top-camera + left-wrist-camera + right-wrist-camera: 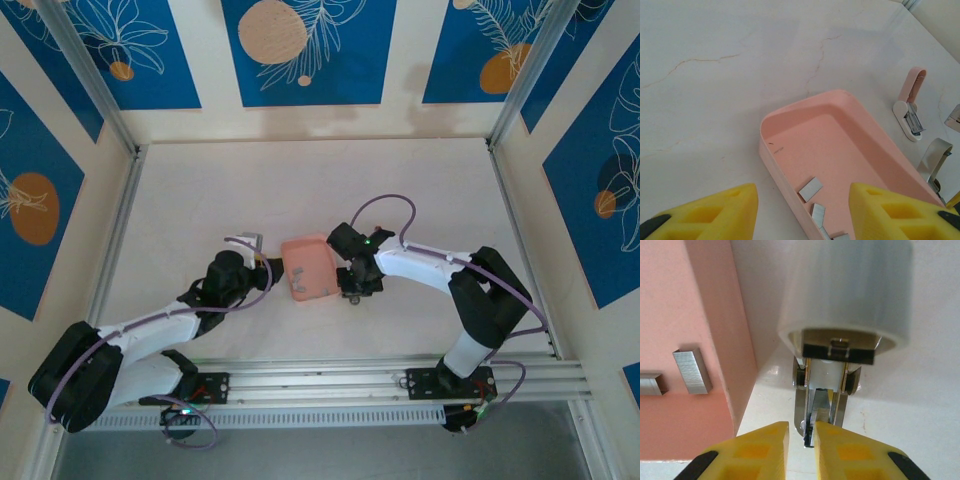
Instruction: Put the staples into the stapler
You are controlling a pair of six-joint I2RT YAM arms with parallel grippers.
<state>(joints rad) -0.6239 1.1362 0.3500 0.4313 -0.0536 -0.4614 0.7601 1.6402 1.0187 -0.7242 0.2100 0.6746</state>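
At the open stapler (825, 390), at three o'clock of the pink tray (742, 340), our right gripper (801, 432) is part open; our open left gripper (804, 197) must next lift staples (811, 189).

A salmon-pink rectangular tray (305, 255) (830, 150) (720, 315) lies near the middle of the white table (300, 180) (715, 75), slightly askew to its edges. It has rounded corners, low walls and a flat floor. The tabletop is pale with thin brownish veins, like marble. Cream walls carry blue panels (300, 50) printed with white leaf outlines and orange discs. Aluminium posts (95, 80) rise at the far corners, and a grooved aluminium rail (330, 375) runs along the near edge.
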